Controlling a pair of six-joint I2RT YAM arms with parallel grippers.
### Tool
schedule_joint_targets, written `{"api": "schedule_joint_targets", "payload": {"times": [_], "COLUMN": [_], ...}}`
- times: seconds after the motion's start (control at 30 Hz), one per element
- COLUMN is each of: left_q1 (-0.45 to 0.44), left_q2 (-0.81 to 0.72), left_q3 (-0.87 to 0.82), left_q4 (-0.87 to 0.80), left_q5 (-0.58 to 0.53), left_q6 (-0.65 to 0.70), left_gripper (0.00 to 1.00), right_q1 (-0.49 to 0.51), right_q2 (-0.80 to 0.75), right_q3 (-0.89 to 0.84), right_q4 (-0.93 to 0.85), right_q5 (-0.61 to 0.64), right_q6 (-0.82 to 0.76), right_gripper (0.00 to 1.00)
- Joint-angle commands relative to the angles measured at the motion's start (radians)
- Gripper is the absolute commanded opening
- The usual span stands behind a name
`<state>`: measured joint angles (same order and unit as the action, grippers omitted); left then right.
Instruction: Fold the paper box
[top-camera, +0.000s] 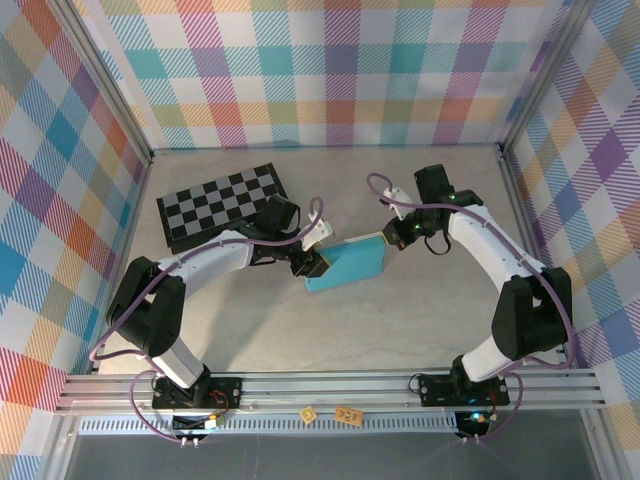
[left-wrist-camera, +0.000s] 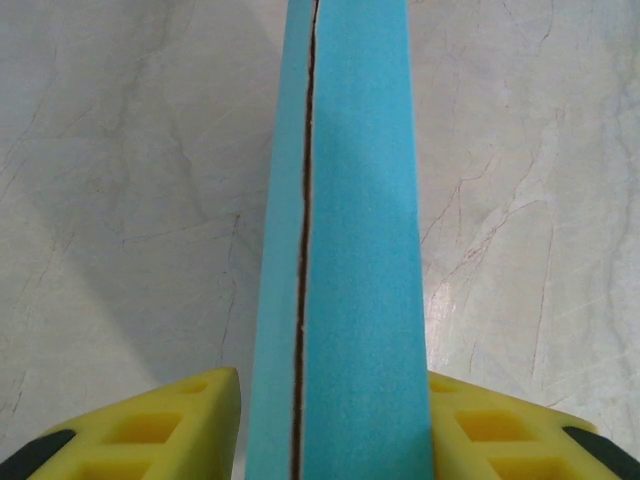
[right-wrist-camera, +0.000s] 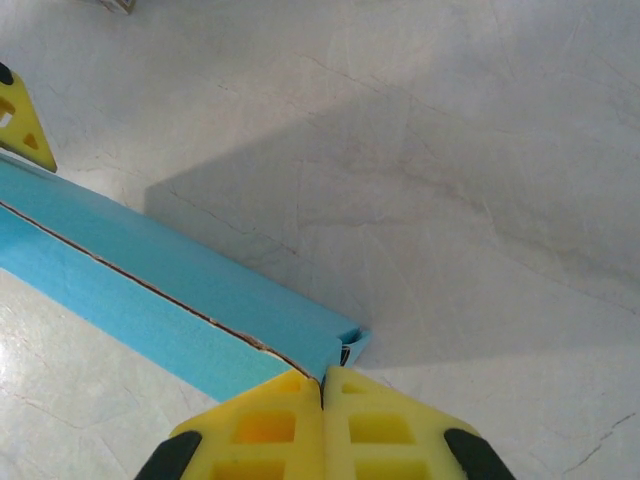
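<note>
At the bottom of the left wrist view, the left claw (left-wrist-camera: 335, 400) is clamping the box (left-wrist-camera: 350, 200) across its narrow side. Low in the right wrist view, the right claw (right-wrist-camera: 322, 385) is pressing its jaws together, touching the box's corner. From above, the box is sitting mid-frame between both claws.
</note>
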<state>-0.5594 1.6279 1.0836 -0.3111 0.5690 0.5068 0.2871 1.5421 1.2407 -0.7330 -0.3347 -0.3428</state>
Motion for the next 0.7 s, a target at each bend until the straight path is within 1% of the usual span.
{"api": "schedule_joint_targets", "payload": {"times": [0.0, 0.27, 0.47, 0.67], "left_q1": [0.009, -0.002, -0.011, -0.016], "left_q2": [0.007, 0.011, 0.016, 0.02], "left_q3": [0.03, 0.024, 0.029, 0.031], "left_q4": [0.015, 0.015, 0.015, 0.015], "left_q5": [-0.008, -0.023, -0.024, -0.033], "left_q6": [-0.012, -0.017, -0.023, -0.027], "left_gripper": [0.44, 0.42, 0.4, 0.4], "right_q1": [0.009, 0.041, 0.059, 0.077], "right_q2": [0.005, 0.005, 0.013, 0.031], "right_q3": [0.049, 0.085, 0.107, 0.131], "right_q4": [-0.069, -0.137, -0.154, -0.173], "right_q5": [-0.002, 0.054, 0.097, 0.131], "right_q6": [0.076, 0.226, 0.352, 0.415], "right_gripper": [0.0, 0.0, 0.0, 0.0]}}
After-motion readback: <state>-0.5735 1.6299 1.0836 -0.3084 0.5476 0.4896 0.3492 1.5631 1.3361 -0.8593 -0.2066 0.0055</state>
